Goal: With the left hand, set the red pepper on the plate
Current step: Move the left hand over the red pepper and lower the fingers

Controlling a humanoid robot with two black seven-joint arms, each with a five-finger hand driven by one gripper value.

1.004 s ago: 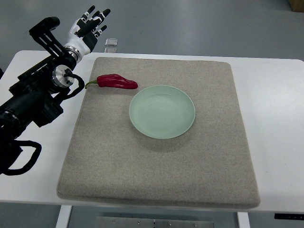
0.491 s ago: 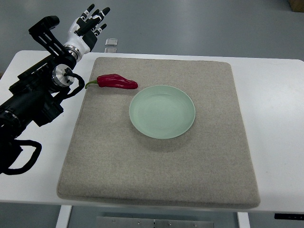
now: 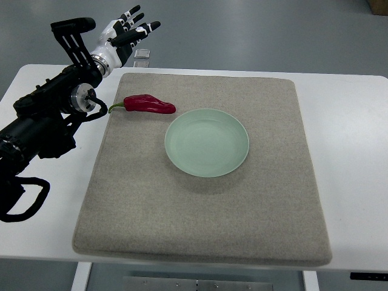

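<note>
Top view: we record the pepper point(image 3: 148, 105) as dark red, glossy and elongated, its green stem pointing left. It lies flat on the grey mat point(image 3: 206, 206), near the mat's far left corner and just beside the pale green plate point(image 3: 207, 142), not touching it. The plate is empty. The left hand point(image 3: 124, 37) is raised beyond the table's point(image 3: 351, 121) far edge, fingers point(image 3: 144, 28) spread, holding nothing, well apart from the pepper. We note bare mat on the near and right sides of the plate.
</note>
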